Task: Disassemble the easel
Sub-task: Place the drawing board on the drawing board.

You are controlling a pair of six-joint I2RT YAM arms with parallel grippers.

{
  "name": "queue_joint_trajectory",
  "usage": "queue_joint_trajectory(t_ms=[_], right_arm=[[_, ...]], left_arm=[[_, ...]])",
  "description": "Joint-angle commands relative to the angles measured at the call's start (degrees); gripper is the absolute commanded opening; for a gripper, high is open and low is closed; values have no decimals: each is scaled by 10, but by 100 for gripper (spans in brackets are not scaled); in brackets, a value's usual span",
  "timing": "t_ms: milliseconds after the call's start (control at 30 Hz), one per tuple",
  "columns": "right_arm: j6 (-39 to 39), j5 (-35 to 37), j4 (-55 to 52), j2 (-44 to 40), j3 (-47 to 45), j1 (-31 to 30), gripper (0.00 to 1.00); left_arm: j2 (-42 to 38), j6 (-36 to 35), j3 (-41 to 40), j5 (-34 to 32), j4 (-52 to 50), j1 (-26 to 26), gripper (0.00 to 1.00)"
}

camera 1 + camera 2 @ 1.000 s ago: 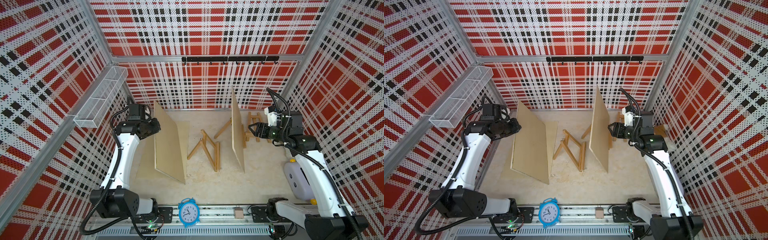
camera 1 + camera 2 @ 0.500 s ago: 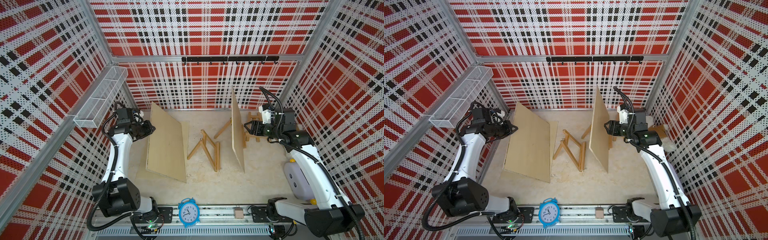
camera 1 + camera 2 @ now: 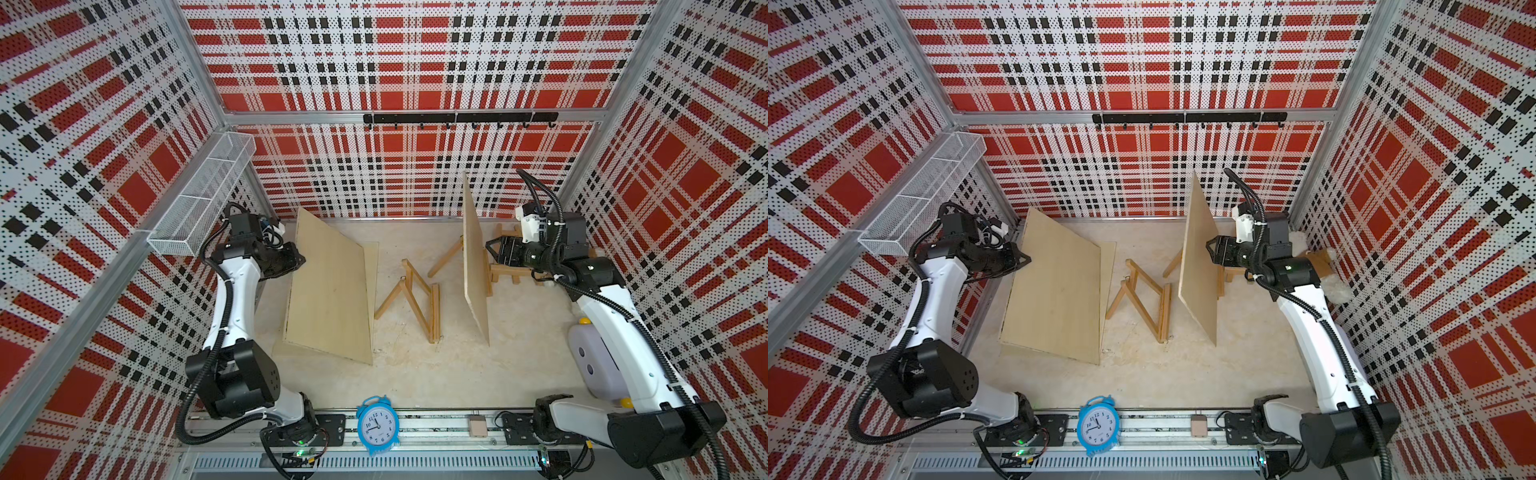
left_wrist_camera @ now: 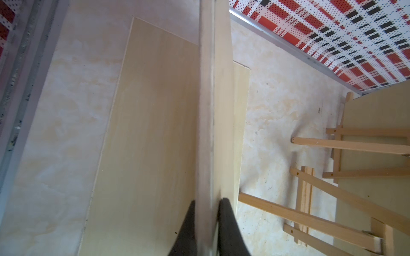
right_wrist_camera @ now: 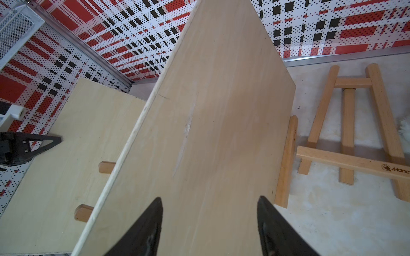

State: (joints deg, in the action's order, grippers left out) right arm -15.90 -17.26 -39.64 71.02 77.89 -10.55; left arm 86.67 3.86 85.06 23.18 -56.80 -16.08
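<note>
Three plywood boards [image 3: 328, 291] [image 3: 373, 282] [image 3: 473, 257], one blue alarm clock [image 3: 377, 424].

Easel crossbar [image 5: 346, 160]: brand "Mane", cut off; alarm clock [image 3: 377, 424]: dial numerals.

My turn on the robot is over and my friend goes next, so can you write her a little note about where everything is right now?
Left gripper: jaws shut on the edge of the tilted board, which leans over the flat board.
Right gripper: jaws open, facing the upright board, not holding it.
Done: one board lies flat. The easel mid-table still has its legs spread.
Left: lay the tilted board down, lift the upright board off the propping easel, probably fold that. A small easel sits by the right gripper.
</note>
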Motion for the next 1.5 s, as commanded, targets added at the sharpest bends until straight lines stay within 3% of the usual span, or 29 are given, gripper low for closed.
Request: queue_joint_trajectory(t_ms=[0,533,900,1467], right_arm=[[-8,11,30,2,8,-4,67],[-7,19,33,17,22,-15,67],[-3,21,31,26,25,-15,67],[0,24,30,36,33,-16,67]], left_arm=[[43,-95,-20,-245,-74,1,0],[79,-100,-18,-463,-87,22,0],[118,-105,-22,-517,-82,30,0],[139,-111,-36,-525,-80,31,2]])
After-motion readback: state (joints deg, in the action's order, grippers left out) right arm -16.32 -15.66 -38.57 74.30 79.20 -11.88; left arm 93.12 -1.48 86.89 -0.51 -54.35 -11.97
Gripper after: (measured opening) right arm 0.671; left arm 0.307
